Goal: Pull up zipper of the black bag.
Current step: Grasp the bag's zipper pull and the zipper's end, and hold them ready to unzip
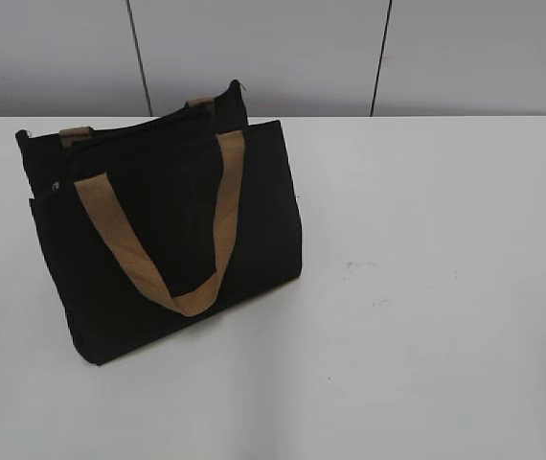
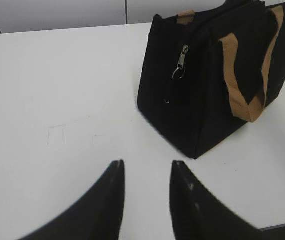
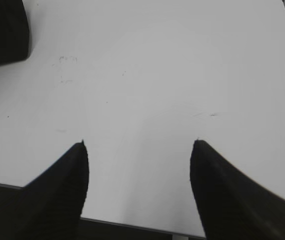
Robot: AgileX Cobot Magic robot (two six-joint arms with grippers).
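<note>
Progress is nil, judging by the layout: no end effector touches the black bag (image 1: 158,230), which stands on the worktop (image 1: 426,287). Zipper (image 2: 181,62) pull hangs on the bag's end panel, untouched. Left end effector (image 2: 147,172) is released, near the bag but apart from it, facing the pull. Right end effector (image 3: 138,145) is released wide, well apart from the bag. Approach, grasp and pull all remain.
</note>
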